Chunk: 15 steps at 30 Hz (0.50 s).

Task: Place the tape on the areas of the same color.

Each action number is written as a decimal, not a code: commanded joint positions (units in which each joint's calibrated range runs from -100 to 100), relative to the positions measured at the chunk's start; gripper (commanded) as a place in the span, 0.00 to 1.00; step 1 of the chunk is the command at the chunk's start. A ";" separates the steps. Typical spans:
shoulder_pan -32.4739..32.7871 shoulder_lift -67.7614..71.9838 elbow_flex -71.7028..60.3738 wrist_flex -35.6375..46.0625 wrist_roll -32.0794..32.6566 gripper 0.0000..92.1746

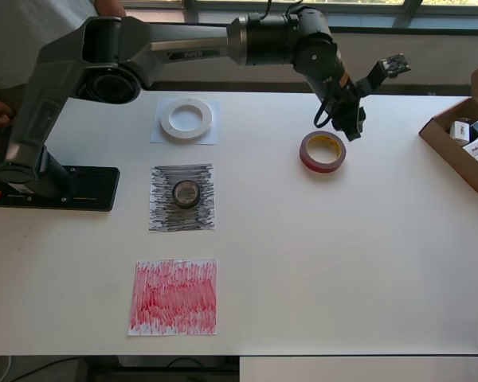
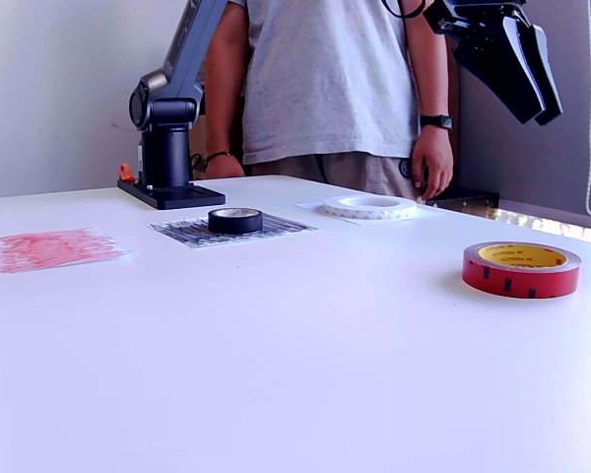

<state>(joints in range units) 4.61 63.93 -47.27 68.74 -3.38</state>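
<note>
The dark red tape roll with a yellowish core (image 1: 323,152) lies flat on the bare table, at the right in the exterior view (image 2: 521,269). My gripper (image 1: 352,123) hangs in the air just beyond it, empty, with its fingers slightly apart; it also shows in the exterior view (image 2: 544,116). The white ring (image 1: 186,118) lies on the white sheet (image 1: 161,137). The small black-grey roll (image 1: 185,193) lies on the black-grey sheet (image 1: 162,215). The red sheet (image 1: 174,297) is bare.
A cardboard box (image 1: 446,143) with small packaged boxes stands at the overhead view's right edge. The arm's black base plate (image 1: 88,189) is at the left. A person (image 2: 330,89) stands behind the table.
</note>
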 commanded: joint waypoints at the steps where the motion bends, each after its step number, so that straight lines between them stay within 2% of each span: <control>1: -0.09 0.25 0.16 0.20 2.32 0.41; 8: 0.07 2.58 0.52 0.63 7.89 0.41; 15: 1.01 3.33 0.52 5.81 13.62 0.41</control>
<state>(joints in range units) 5.08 66.48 -46.47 72.25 7.61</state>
